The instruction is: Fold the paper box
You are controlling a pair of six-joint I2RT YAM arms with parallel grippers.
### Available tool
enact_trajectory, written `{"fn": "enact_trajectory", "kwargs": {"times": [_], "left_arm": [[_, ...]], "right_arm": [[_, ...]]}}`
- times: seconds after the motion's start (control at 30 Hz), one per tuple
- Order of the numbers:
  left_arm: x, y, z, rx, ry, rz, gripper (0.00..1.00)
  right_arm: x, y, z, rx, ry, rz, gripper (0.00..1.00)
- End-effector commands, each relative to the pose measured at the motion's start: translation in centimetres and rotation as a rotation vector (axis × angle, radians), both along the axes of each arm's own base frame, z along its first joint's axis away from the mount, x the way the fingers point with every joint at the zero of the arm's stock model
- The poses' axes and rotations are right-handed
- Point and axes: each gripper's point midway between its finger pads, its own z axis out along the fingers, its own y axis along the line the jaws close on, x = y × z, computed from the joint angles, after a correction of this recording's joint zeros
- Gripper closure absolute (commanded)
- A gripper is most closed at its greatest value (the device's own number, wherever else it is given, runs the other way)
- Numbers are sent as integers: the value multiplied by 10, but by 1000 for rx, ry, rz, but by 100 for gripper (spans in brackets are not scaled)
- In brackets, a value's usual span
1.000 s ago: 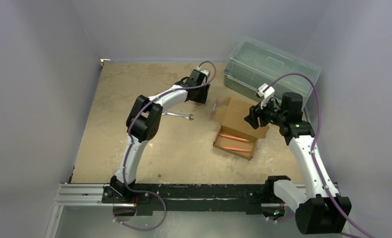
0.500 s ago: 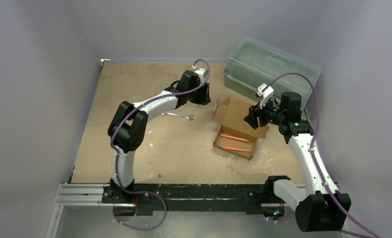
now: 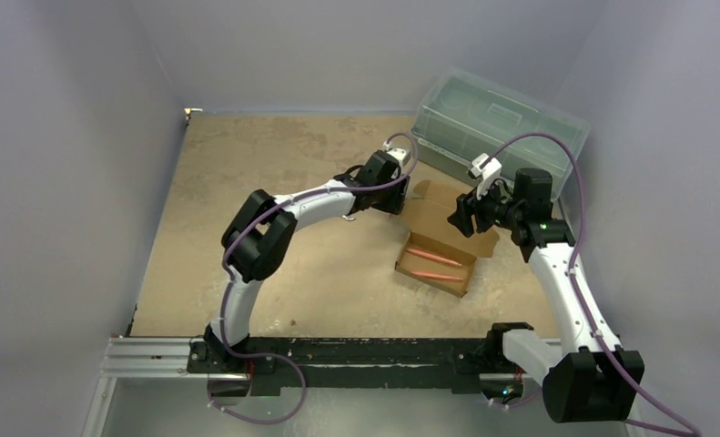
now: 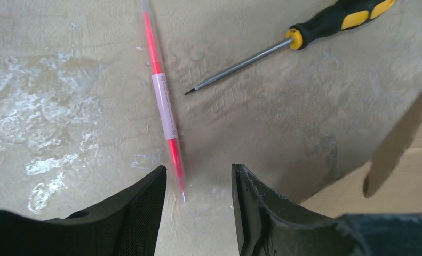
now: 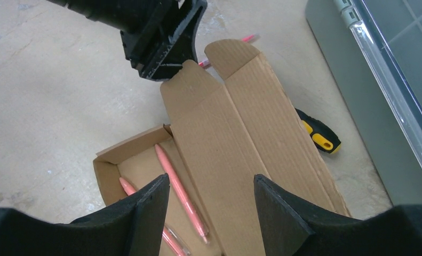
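Between grey walls point(image 3: 65, 182), tan tabletop point(image 3: 247, 155), paper box point(image 3: 427, 218)

The tan, white-scuffed surface point(image 3: 274, 155) carries the open paper box point(image 3: 426, 218) (plain brown cardboard), a translucent green-tinted lidded bin point(image 3: 492, 118) in its far right corner, and a red pen point(image 4: 163, 101) near a black-and-yellow screwdriver point(image 4: 294, 39).

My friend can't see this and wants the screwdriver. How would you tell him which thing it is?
Find the big greenish plastic bin at the far right. Between it and the open cardboard box lies the screwdriver. Only it has a black-and-yellow handle and grey metal shaft; the pens nearby are pink.
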Motion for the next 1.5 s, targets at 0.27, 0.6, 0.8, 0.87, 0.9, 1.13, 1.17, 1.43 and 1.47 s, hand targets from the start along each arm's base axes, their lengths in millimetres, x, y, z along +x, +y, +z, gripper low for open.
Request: {"fn": "enact_trajectory", "kwargs": {"times": [0.27,0.6,0.8,0.87,0.9,1.13,1.17,1.43,1.47], "left_arm": [[24,-5,-14,104,-51,49,60],[26,-1,-32,167,-33,52,69],[27,15,-37,247,-51,82,85],[28,24,-37,268,-65,108,90],[28,29,-37,276,-75,121,94],[21,47,4,209,-170,185,100],[17,49,12,185,-180,188,100],[-31,64,80,-61,-274,125,100],[-41,64,87,-103,-290,94,100]], "right_arm": [[0,3,11,9,-31,25,37],[-1,3,14,8,-41,24,37],[-2,3,15,9,-41,26,37],[-1,3,16,9,-44,26,37],[-1,3,16,8,-45,26,37],[-2,2,17,3,-50,22,37],[-2,2,17,3,-52,22,37],[-3,2,18,1,-57,23,37],[-2,2,19,1,-60,22,37]]}}
